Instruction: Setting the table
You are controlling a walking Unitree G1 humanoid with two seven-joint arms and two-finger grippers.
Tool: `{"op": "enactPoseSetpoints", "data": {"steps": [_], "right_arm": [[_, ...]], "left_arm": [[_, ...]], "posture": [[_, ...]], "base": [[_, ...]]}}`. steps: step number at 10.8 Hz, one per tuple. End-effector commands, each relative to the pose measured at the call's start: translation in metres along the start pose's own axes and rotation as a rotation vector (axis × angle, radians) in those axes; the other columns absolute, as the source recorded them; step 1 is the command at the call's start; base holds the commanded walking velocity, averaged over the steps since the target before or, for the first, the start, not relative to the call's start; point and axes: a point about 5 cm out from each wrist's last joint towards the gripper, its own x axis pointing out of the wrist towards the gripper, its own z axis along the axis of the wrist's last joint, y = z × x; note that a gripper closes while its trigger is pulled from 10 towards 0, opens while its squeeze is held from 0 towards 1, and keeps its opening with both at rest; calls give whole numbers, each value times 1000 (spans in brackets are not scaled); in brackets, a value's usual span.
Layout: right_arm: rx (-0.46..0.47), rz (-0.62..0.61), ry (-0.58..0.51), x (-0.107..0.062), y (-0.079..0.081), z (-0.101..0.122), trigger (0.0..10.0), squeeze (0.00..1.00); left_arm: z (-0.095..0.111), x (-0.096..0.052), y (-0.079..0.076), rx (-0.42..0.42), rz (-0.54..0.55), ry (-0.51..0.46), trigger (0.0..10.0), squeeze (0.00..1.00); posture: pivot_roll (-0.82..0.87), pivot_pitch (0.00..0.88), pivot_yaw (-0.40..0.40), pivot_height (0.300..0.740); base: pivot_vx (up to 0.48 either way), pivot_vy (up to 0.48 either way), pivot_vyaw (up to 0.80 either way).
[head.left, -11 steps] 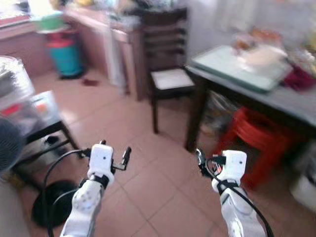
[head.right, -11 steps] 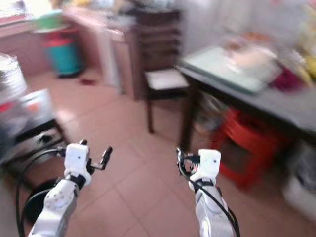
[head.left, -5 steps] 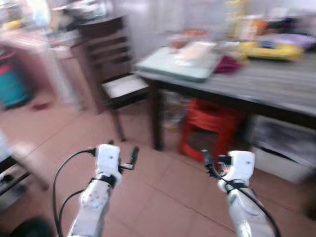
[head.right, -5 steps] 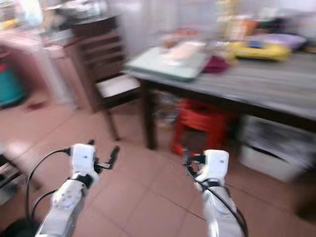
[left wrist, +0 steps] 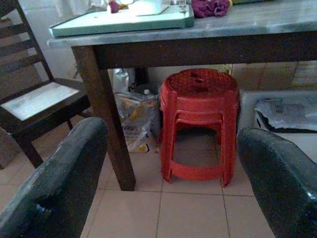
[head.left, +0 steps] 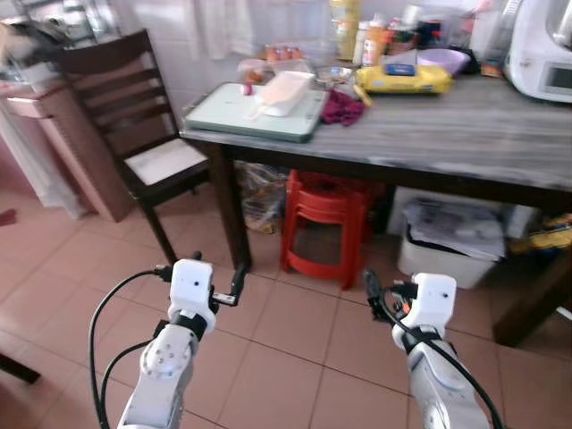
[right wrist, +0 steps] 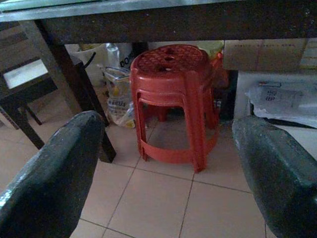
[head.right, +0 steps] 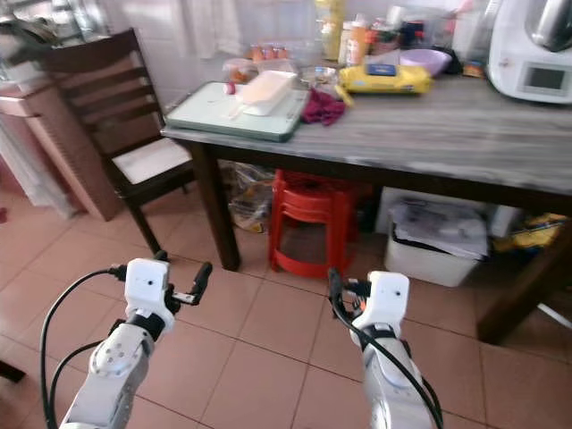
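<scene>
**A:** Going left to right: the chair (head.left: 134, 134) sits at about 10 o'clock, then the tray (head.left: 255, 112) on the near-left corner of the table (head.left: 465, 134) at roughly 11 to 12 o'clock. It's got a white dish (head.left: 284, 92) on it and a maroon cloth (head.left: 342, 107) just beside its right edge. Further right along the back there's a yellow pack (head.left: 404, 79) and a white appliance (head.left: 542, 45) at about 2 o'clock.

**B:** And the arms?

**A:** Both are about level with the tabletop and out front over the floor tiles, well short of the table. Left gripper (head.left: 204, 284) has its fingers spread wide with nothing in them; same for the right gripper (head.left: 389, 295), spread and empty. Both wrist cams look under the tabletop at the red stool (left wrist: 198, 124).

**B:** So which arm gets the tray?

**A:** I'd guess the left, since the tray is ahead of it at about 12 to 1 o'clock, while from the right gripper it's off toward 11. Its long axis runs mostly left-right along the table edge. Either way, I reckon the robot has to close in first.
</scene>
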Motion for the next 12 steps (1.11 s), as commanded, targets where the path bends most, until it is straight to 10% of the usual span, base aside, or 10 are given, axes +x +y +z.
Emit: {"op": "enactPoseSetpoints", "data": {"steps": [1,7,12], "right_arm": [[2,15,-17,2,5,3,10000,0],[21,12,-9,0,7,1,10000,0],[17,14,0,1,8,-1,10000,0]], "left_arm": [[2,-1,5,6,3,-2,10000,0],[1,-2,5,-5,-13,6,10000,0],[1,-3,1,-10,-61,4,10000,0]], "posture": [[-18,6,87,740],[-20,12,97,740],[-20,14,99,740]], "base": [[0,0,0],[0,0,0],[0,0,-800]]}}
